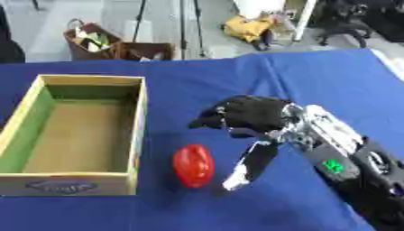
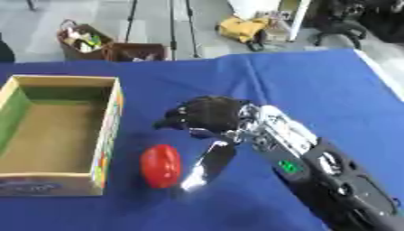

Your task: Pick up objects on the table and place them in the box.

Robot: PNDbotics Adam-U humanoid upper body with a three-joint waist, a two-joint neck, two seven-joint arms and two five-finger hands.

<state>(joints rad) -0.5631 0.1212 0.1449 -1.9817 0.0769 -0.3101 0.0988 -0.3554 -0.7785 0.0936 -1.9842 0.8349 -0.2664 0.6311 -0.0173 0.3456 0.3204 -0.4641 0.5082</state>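
Red and oval, the object (image 1: 193, 165) lies on the blue table (image 1: 315, 81) just beside the empty box (image 1: 139, 122), nothing yet placed, while the right hand (image 1: 252, 118) hovers near it, fingers spread, holding nothing.

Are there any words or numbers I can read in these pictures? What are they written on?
No words can be read here.
Box front wall: a dark oval label, too blurred to read.
Box side, right eye view: small coloured marks, too blurred to read.
Right arm: a green mark, only a blurred shape.
The red object shows no writing.
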